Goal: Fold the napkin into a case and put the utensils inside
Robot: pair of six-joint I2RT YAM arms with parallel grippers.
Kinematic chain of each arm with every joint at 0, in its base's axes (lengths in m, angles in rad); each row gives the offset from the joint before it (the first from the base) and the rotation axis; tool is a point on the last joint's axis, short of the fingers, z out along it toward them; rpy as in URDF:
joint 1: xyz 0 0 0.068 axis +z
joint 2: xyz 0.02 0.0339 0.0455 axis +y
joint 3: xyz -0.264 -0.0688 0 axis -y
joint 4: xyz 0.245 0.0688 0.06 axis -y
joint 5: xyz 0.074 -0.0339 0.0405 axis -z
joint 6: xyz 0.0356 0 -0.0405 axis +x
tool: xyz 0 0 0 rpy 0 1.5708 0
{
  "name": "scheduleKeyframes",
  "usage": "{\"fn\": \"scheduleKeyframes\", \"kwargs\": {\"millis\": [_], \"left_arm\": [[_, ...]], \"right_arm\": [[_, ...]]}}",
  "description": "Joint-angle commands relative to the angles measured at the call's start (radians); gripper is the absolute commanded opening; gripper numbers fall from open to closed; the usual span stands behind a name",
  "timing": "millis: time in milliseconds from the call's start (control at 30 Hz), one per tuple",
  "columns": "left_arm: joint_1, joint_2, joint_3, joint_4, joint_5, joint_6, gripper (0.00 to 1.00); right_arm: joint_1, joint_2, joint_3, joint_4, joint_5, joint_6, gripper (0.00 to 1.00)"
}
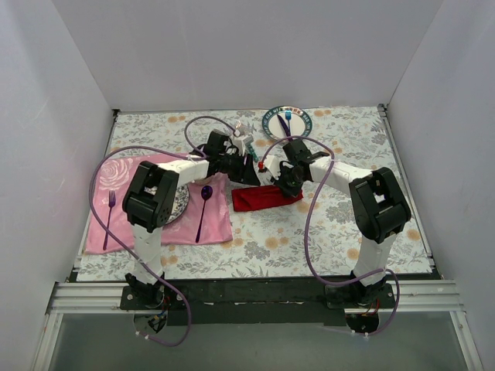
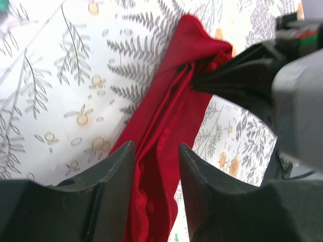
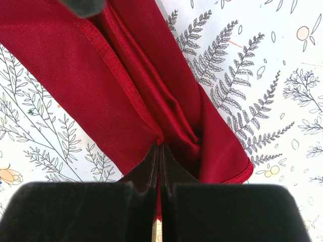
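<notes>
While right tool (image 3: 160, 151) clamps tight on one end of the red napkin (image 1: 265, 198), folded into a strip at mid-counter (image 1: 325, 232), left tool (image 2: 156, 151) stands parted over the cloth, gripping nothing. Advice: hold the pinch low, lift left straight up so layers don't drag, then re-grip the free edge.

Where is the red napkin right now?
Top view: the napkin lies folded mid-table, just right of the pink placemat, its right end pinched by the right gripper.
</notes>
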Motion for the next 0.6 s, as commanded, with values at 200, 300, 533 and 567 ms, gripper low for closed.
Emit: {"fn": "scheduleKeyframes", "kwargs": {"millis": [200, 300, 533, 567], "left_arm": [[-0.047, 0.104, 0.162, -0.052, -0.04, 0.078, 0.42], [-0.07, 0.14, 0.185, -0.066, -0.04, 0.093, 0.39], [-0.102, 0.154, 0.148, -0.1, -0.05, 0.147, 0.14], [-0.106, 0.14, 0.125, -0.101, -0.035, 0.154, 0.11]], "right_arm": [[0.003, -0.016, -0.036, 0.014, -0.002, 0.003, 0.01], [0.003, -0.016, -0.036, 0.014, 0.0, 0.003, 0.01], [0.003, -0.048, -0.068, 0.017, 0.0, 0.0, 0.01], [0.002, -0.055, -0.074, 0.016, 0.0, 0.001, 0.01]]}}
